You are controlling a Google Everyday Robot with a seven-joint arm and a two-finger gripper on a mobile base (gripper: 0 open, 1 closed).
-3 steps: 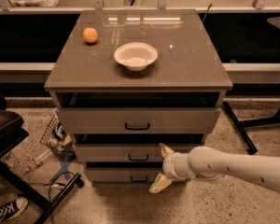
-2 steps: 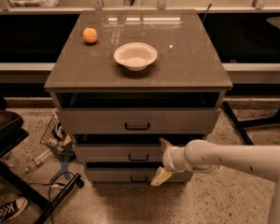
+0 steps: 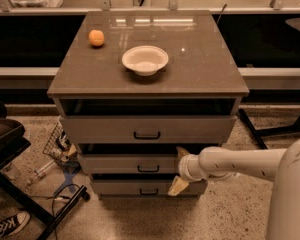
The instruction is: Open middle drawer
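Note:
A grey-brown cabinet has three drawers. The middle drawer has a low flat front and a small dark centre handle. It stands slightly out, with a dark gap above it. My gripper is at the right end of the middle drawer front, right of the handle. One tan finger points up above the front and the other points down over the bottom drawer. The fingers are spread apart and hold nothing. The white arm comes in from the right.
The top drawer has a taller front and a bigger handle; the bottom drawer is lowest. A white bowl and an orange sit on the cabinet top. A dark chair, wire basket and cables lie on the floor at left.
The arm has drawn in toward the cabinet, and the gripper has moved slightly right along the middle drawer front. The drawers look the same.

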